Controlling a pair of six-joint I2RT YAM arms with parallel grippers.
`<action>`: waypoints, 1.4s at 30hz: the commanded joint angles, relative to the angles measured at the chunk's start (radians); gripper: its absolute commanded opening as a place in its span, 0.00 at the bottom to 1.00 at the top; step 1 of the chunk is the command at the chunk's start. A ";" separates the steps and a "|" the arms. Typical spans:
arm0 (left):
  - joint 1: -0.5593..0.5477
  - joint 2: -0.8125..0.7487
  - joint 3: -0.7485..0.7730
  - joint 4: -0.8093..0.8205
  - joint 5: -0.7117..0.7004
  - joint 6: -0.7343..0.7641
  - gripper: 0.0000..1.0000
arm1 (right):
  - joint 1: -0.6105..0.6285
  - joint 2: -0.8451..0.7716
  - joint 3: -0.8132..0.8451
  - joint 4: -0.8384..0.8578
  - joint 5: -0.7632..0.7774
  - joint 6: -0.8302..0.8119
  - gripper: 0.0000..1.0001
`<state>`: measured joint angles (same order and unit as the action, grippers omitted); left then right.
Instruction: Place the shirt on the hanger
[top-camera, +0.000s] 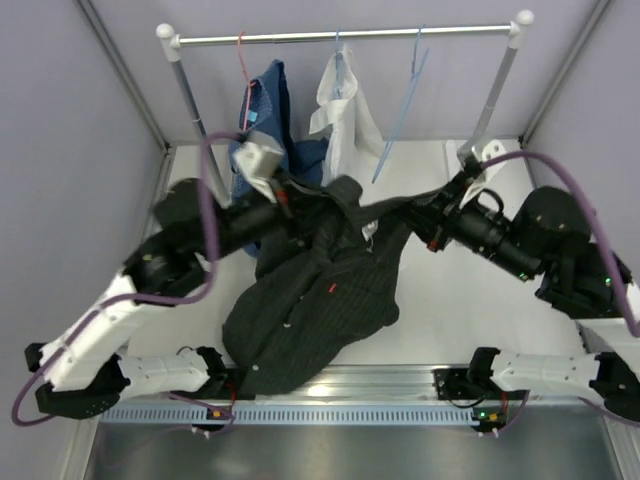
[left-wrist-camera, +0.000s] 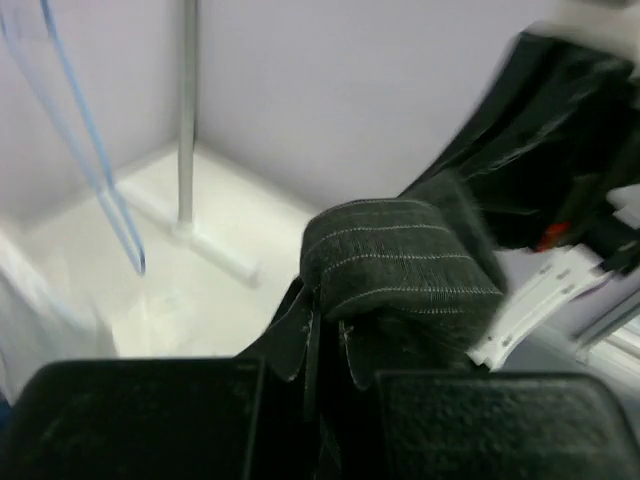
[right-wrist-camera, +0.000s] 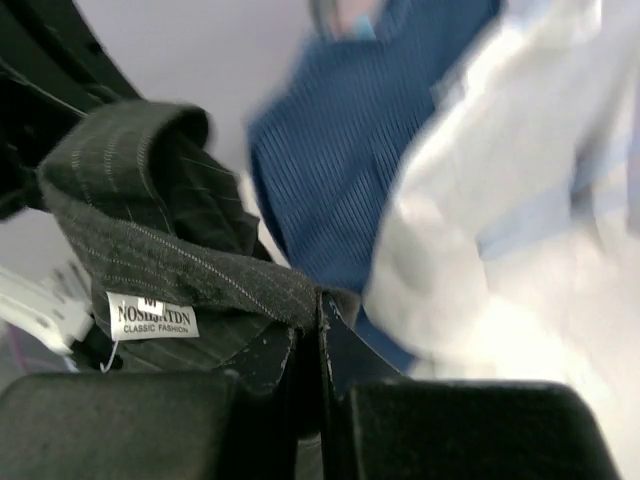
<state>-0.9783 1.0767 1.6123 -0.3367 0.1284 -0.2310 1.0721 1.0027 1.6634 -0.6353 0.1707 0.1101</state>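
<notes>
Shirt (top-camera: 320, 300) is held up by its collar between both arms, its lower part lying on the table (top-camera: 470, 300). Left jaws are clamped on collar fabric; right jaws pinch it beside the label. Hanger (top-camera: 398, 125) hangs from the rail (top-camera: 340, 37), apart from the shirt.

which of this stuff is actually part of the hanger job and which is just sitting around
For the job:
black shirt
light-blue hanger
left fingers and right fingers, both clamped on the black shirt

Just there:
blue patterned shirt
white shirt
red-orange hanger
rail
</notes>
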 joint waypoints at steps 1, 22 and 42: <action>0.004 0.052 -0.336 0.053 -0.116 -0.135 0.00 | -0.012 -0.107 -0.289 0.040 0.244 0.117 0.00; -0.071 0.026 -0.873 0.508 -0.128 -0.343 0.02 | -0.199 -0.276 -0.818 -0.037 0.213 0.327 0.61; -0.071 0.002 -0.736 0.130 -0.150 -0.116 0.15 | -0.198 -0.271 -0.671 0.097 -0.402 -0.178 0.77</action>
<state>-1.0477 1.1172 0.8341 -0.1535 -0.0017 -0.3882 0.8803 0.7143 0.9386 -0.6281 -0.1143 0.0097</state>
